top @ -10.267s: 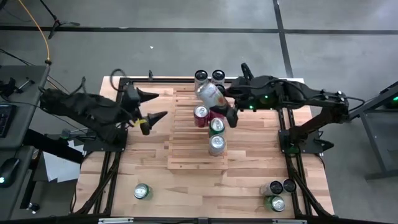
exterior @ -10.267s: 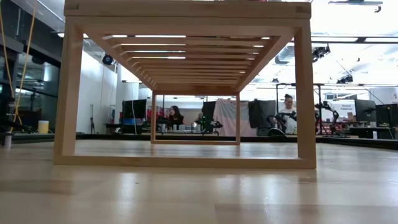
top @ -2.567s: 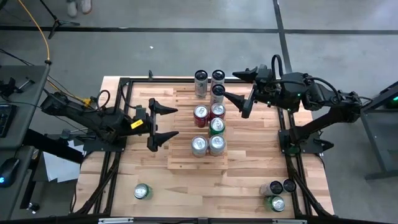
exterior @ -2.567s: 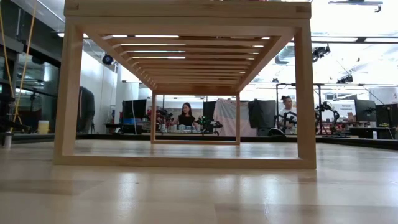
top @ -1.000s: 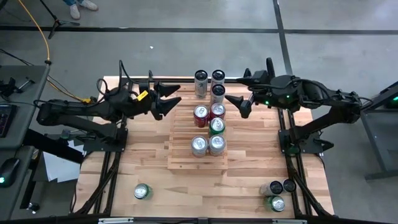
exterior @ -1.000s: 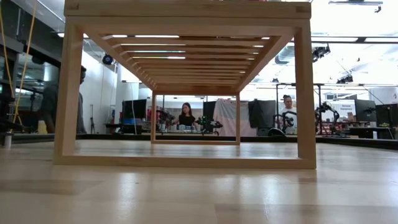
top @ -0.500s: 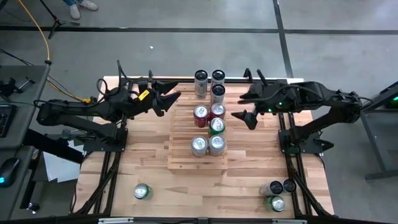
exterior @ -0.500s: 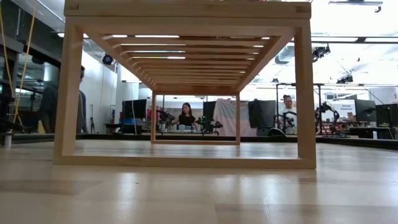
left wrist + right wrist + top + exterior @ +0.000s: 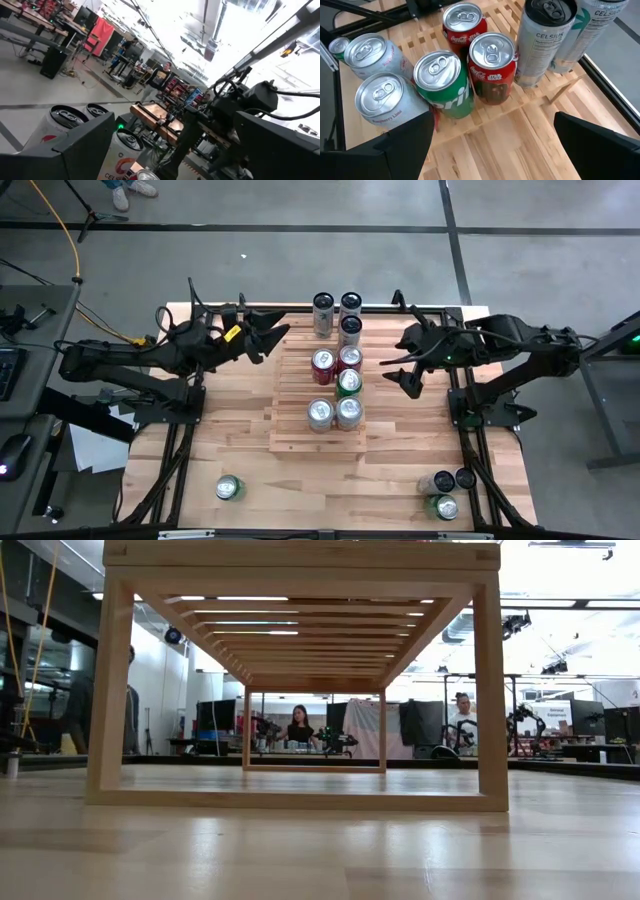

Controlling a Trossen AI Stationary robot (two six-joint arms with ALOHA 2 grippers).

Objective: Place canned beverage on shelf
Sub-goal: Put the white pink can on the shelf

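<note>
A: Starting at the right hand (image 9: 407, 370), what is it doing?

B: It is hovering empty just off the right edge of the shelf (image 9: 290, 430), its two fingers spread apart and gripping nothing. My guess is that it is hanging clear of the cans so as not to knock them.

A: And the left hand (image 9: 270, 332)?

B: It is waiting at the far left corner of the shelf, fingers apart as well, nothing between them.

A: Where are the cans sitting relative to the right hand?

B: They are standing upright on the slats, just beside it toward the middle. The right wrist view is showing two red cans (image 9: 490, 67), a green can (image 9: 445, 82) and two silver cans (image 9: 380, 95) packed touching each other, probably to save room. Two tall cans (image 9: 545, 35) are standing near the far end, with a third one on the slats just in front of them.

A: Anything left over?

B: A green can (image 9: 229, 487) is standing on the counter (image 9: 220, 410) at the near left, well apart from both hands, and a small cluster of cans (image 9: 445, 490) is sitting at the near right corner. The next pick probably comes from those.
</note>
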